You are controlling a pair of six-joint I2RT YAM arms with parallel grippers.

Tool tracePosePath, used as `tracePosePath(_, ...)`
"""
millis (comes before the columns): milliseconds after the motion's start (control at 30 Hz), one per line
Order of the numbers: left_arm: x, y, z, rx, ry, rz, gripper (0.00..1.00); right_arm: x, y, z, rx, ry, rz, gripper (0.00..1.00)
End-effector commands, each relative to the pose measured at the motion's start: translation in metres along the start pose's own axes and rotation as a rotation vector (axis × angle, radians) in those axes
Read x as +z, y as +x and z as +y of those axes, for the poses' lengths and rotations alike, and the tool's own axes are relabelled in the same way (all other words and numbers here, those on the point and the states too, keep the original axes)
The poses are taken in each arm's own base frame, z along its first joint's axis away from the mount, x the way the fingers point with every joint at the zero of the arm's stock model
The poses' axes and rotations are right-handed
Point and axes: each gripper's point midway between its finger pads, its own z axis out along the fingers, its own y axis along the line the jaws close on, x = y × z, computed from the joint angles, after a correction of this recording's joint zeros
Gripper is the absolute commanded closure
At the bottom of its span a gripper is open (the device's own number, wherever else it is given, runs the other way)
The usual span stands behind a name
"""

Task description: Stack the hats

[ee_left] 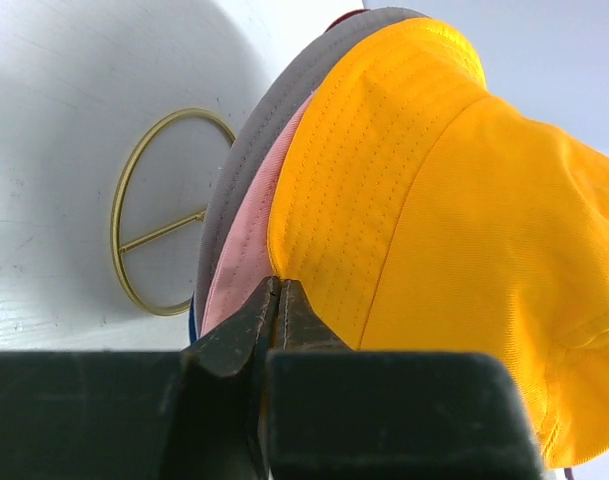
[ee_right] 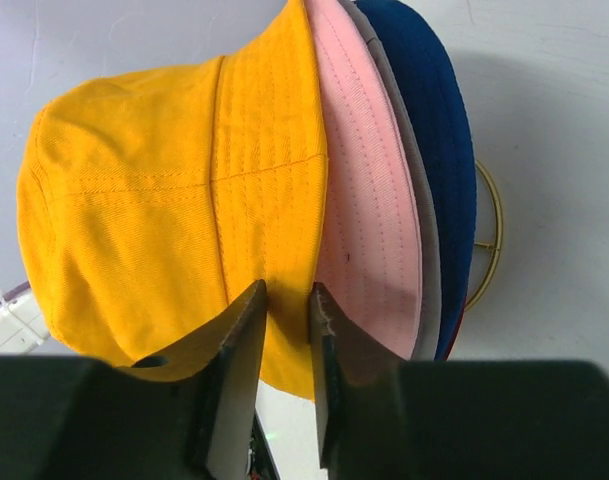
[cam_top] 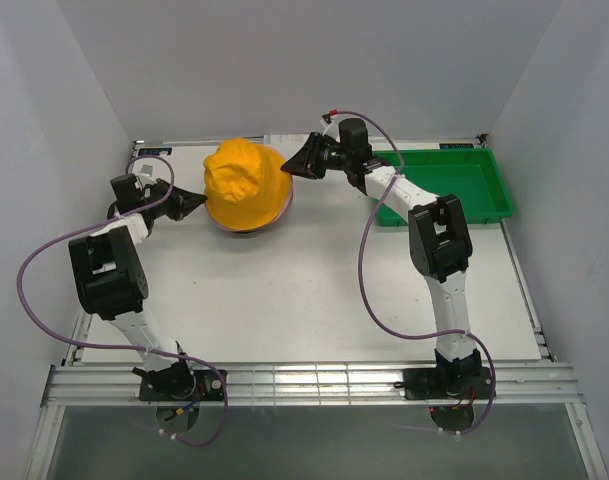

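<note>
White table (cam_top: 284, 290) beneath everything, 2 arms bolted at its near edge.

Left arm (cam_top: 109, 270) rising from its base along the left side, elbow bent, forearm turned inward toward the hats. Right arm (cam_top: 439, 240) rising from its base, elbow by the tray's near-left corner, forearm angled far and left across the tray's left end.

Green tray (cam_top: 464, 180) at the far right of the table, apart from the hats.

All 5 hats in 1 stack at the far left-centre of the table, between the 2 grippers:
- yellow-orange hat (cam_top: 242, 180) on top, crown up;
- pink hat (ee_right: 369, 200) next under it, only the brim showing;
- grey hat (ee_left: 246, 160) below that;
- blue hat (ee_right: 436, 130) lower still;
- dark red hat (ee_left: 344, 18) last, a mere sliver of edge.

Left gripper (cam_top: 196, 203) raised above the table and pointing right at the stack's left side; fingers (ee_left: 239, 335) pressed together, tips touching the yellow-orange brim's edge just above the pink brim; cannot tell about any fabric caught between them.

Right gripper (cam_top: 296, 165) pointing left at the stack's far-right side; fingers (ee_right: 239, 340) a narrow gap apart, yellow-orange brim between them; cannot tell about any squeeze.

Thin gold wire ring (ee_left: 164, 230) with a crossbar flat on the table beneath the stack; a similar gold arc past the blue brim in the right wrist view, same ring or another not clear.
</note>
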Motion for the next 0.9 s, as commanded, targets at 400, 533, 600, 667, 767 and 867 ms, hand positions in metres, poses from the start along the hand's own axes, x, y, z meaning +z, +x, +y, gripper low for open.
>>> tracePosePath(400, 0.004, 0.001, -0.002, 0.013, -0.001, 0.0, 1.0, 0.002, 0.015, -0.071, 0.057, 0.314, 0.043, 0.92)
tracePosePath(533, 0.005, 0.003, 0.001, 0.012, 0.0, 0.009, 1.0, 0.0, 0.022, -0.078, 0.046, 0.346, 0.058, 0.92)
tracePosePath(600, 0.005, 0.004, 0.001, 0.013, 0.004, 0.013, 1.0, -0.001, 0.021, -0.077, 0.04, 0.338, 0.055, 0.92)
tracePosePath(667, 0.005, 0.004, -0.001, 0.014, 0.011, 0.016, 0.98, 0.0, 0.02, -0.075, 0.038, 0.333, 0.055, 0.92)
tracePosePath(767, 0.004, 0.003, -0.005, 0.025, 0.022, 0.012, 1.0, 0.001, 0.02, -0.073, 0.039, 0.326, 0.055, 0.92)
tracePosePath(867, 0.004, 0.002, -0.003, 0.025, 0.009, 0.002, 1.0, 0.0, 0.023, -0.078, 0.046, 0.341, 0.062, 0.92)
